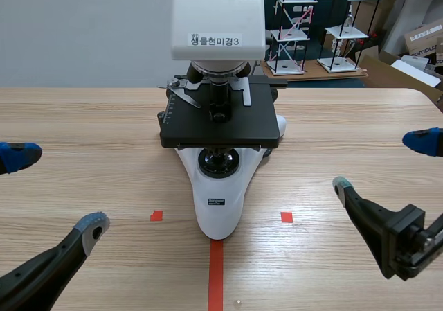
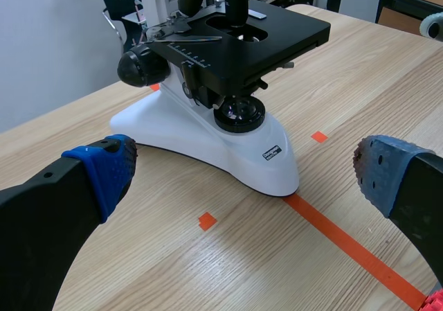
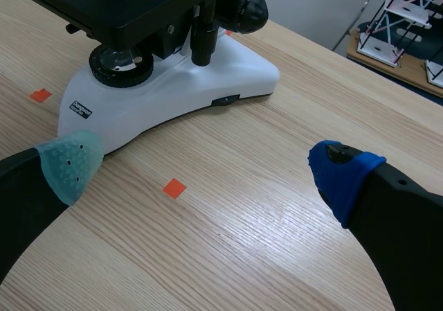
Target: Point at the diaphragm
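Observation:
A white and black microscope stands at the table's middle, its base pointing toward me. The diaphragm sits under the black stage, above the round lamp lens, and is mostly hidden by the stage. In the right wrist view only its dark underside shows. My left gripper is open, low at the left, well clear of the base. My right gripper is open at the right, also apart from the microscope. In each wrist view the microscope lies ahead of the spread fingers.
Orange-red tape marks run beneath and beside the base. The focus knobs stick out on both sides of the microscope. Behind the table stand white wire racks and cardboard boxes.

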